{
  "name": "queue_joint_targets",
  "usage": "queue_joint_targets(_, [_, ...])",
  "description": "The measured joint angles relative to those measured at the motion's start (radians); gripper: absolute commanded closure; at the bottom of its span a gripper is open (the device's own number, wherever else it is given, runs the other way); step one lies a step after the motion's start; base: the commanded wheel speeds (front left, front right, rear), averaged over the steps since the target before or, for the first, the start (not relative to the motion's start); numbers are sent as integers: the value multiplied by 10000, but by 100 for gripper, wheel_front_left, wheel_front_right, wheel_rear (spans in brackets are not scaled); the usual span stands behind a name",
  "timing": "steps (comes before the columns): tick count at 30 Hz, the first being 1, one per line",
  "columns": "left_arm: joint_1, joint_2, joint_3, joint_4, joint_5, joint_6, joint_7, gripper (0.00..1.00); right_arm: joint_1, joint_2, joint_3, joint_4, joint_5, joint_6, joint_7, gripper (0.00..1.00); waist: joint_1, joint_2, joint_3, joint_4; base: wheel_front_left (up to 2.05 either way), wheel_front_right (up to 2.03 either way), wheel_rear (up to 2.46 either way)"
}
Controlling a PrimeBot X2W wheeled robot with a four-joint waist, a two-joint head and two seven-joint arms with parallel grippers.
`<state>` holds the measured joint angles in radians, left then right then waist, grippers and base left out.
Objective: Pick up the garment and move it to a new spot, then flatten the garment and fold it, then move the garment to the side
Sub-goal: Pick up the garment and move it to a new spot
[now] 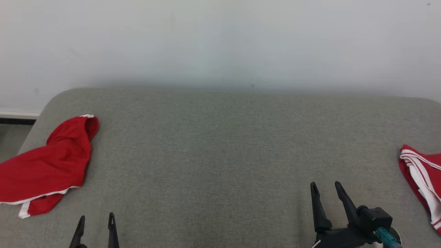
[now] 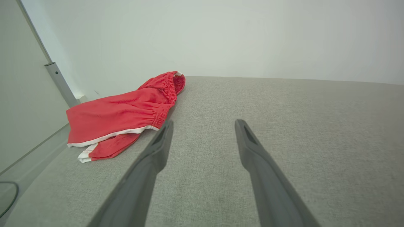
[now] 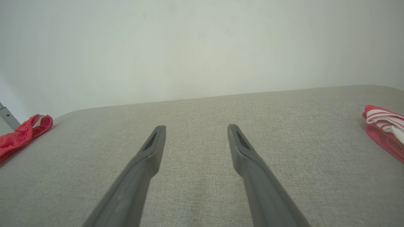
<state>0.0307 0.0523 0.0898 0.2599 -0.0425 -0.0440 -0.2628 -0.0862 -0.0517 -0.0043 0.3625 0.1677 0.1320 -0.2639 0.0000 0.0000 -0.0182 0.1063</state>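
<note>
A pair of red shorts with white trim [image 1: 48, 165] lies crumpled at the left edge of the grey padded table [image 1: 220, 144]; the left wrist view shows the shorts [image 2: 120, 113] with the elastic waistband towards the wall. My left gripper [image 1: 96, 217] stands open at the lower left, just right of the shorts and apart from them, nothing between its fingers [image 2: 161, 142]. My right gripper [image 1: 325, 186] is open over bare table at the lower right, empty as well. The right wrist view catches the shorts [image 3: 22, 134] far to the left.
A second red garment with white stripes [image 1: 422, 179] lies folded at the table's right edge, also seen as the striped garment [image 3: 383, 126]. A white wall rises behind the table. Left of the table the floor, a metal post [image 2: 60, 83] and a dark cable [image 2: 9, 197] show.
</note>
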Motion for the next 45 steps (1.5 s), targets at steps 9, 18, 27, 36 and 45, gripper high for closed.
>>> queue_joint_targets(9, [22,-4,297,111,17,4,2,0,74,0,290,54,96,-2,0,0,0,0,135,1245,0,0,0])
queue_joint_targets(18, [35,-4,583,217,-33,4,2,0,36,4,591,159,107,-2,0,0,0,1,262,2682,0,0,0])
queue_joint_targets(27, [92,-4,941,140,-268,178,2,0,-224,4,1058,290,-12,-2,0,0,0,0,471,3975,0,0,0])
queue_joint_targets(36, [306,-8,1078,-146,-644,435,2,0,-586,6,1402,554,-94,0,0,0,1,0,865,4360,0,0,0])
queue_joint_targets(45, [-79,-12,1034,602,-1170,-203,2,0,-578,6,1145,564,-303,-2,0,0,1,1,972,4314,0,0,0])
